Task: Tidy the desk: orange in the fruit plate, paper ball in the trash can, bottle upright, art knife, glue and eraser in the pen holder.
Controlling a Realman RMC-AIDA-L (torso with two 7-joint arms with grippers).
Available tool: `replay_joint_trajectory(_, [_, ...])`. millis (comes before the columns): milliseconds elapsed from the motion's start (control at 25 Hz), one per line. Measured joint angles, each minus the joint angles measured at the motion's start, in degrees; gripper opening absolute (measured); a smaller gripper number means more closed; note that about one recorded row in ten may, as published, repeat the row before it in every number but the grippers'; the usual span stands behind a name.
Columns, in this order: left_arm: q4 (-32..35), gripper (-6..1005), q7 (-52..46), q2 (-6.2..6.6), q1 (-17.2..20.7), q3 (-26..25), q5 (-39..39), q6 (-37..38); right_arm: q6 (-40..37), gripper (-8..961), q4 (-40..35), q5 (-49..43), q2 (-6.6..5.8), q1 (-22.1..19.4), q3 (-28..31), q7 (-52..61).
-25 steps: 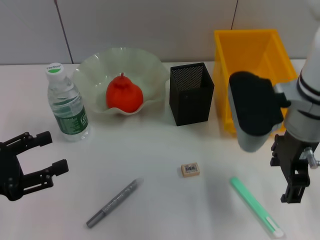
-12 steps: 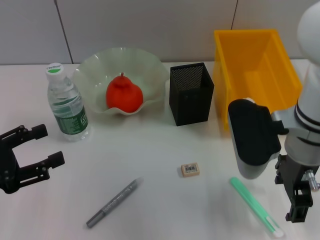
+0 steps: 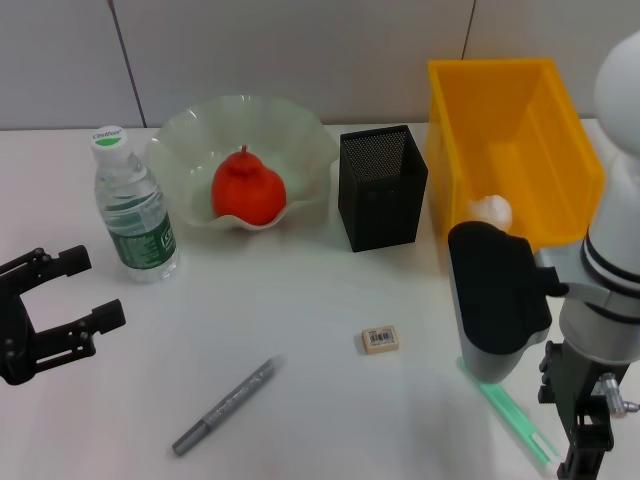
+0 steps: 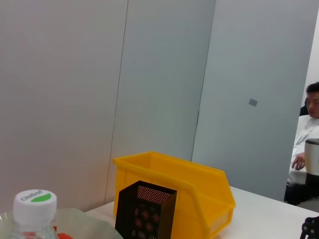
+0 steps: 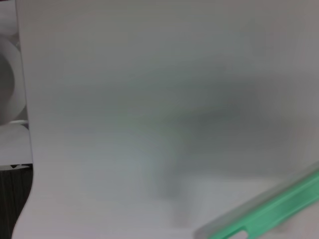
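The orange (image 3: 248,190) lies in the pale green fruit plate (image 3: 190,128). To its left the bottle (image 3: 135,208) stands upright. The black mesh pen holder (image 3: 382,188) stands beside the yellow trash can (image 3: 520,110), and the paper ball (image 3: 492,211) lies inside the can. The beige eraser (image 3: 380,339) rests on the table. A grey pen-shaped stick (image 3: 225,405) and a slim green stick (image 3: 512,412) lie near the front; which is the art knife and which the glue I cannot tell. My left gripper (image 3: 90,288) is open at the left edge. My right gripper (image 3: 582,462) hangs over the green stick (image 5: 269,211).
My bulky right forearm (image 3: 495,300) covers the table in front of the trash can. The left wrist view shows the bottle cap (image 4: 35,200), pen holder (image 4: 144,209), trash can (image 4: 184,177) and a person (image 4: 310,124) at the far side.
My right arm has dropped toward the near edge over the green stick, uncovering the paper ball in the trash can. My left gripper has drifted slightly back.
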Motion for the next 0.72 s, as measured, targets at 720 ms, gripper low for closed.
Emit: replay_joint_trajectory(720, [-0.1, 818, 1.7, 0.3, 0.5, 0.0, 0.4, 0.0, -0.6, 841, -0.5, 1.6, 0.01, -2.2, -3.5, 8.7])
